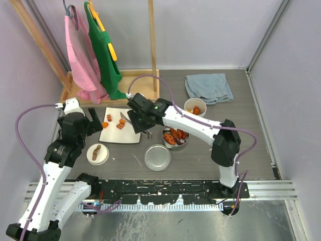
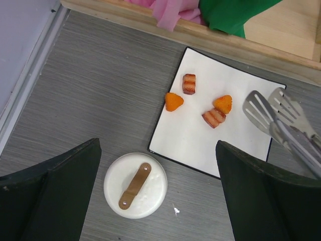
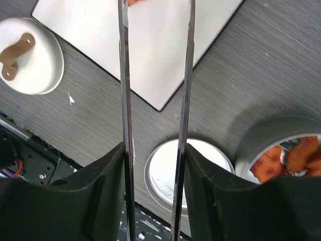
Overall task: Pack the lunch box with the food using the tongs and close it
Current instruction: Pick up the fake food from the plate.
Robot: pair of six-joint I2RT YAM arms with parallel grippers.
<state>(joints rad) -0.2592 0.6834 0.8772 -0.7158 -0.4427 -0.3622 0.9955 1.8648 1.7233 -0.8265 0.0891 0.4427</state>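
The right gripper (image 1: pixel 136 119) is clamped on the tongs (image 1: pixel 124 118). In its wrist view the two thin metal arms run up the middle of the frame, pinched between the black fingers (image 3: pixel 108 191) but not pressed together. The tongs' slotted tips (image 2: pixel 273 113) hang over the right edge of the white square plate (image 2: pixel 185 145), just beside the food and around none of it. Four bits lie on the plate: two orange pieces (image 2: pixel 174 102) and two striped red-brown pieces (image 2: pixel 214 118).

The left gripper (image 2: pixel 158 165) has its fingers spread wide and carries nothing. It hovers at the left edge of the plate, beyond the white lid (image 2: pixel 135 185) with the brown handle.

In the overhead view the steel tin (image 1: pixel 175 136) sits right of centre, already well filled. Its flat steel lid (image 1: pixel 157 157) lies just below it. The white tub (image 1: pixel 195 107), upper right, has a little food in it.

Several things could go wrong:
- The rounded pieces may squirt sideways if the tips close off-centre, landing on the table.
- The tongs may twist in the fingers, since they are held only by their thin arms.
- The tips work close to the idle left gripper, so a wide sweep could strike it.
- Piling more into the tin could keep its lid from seating.
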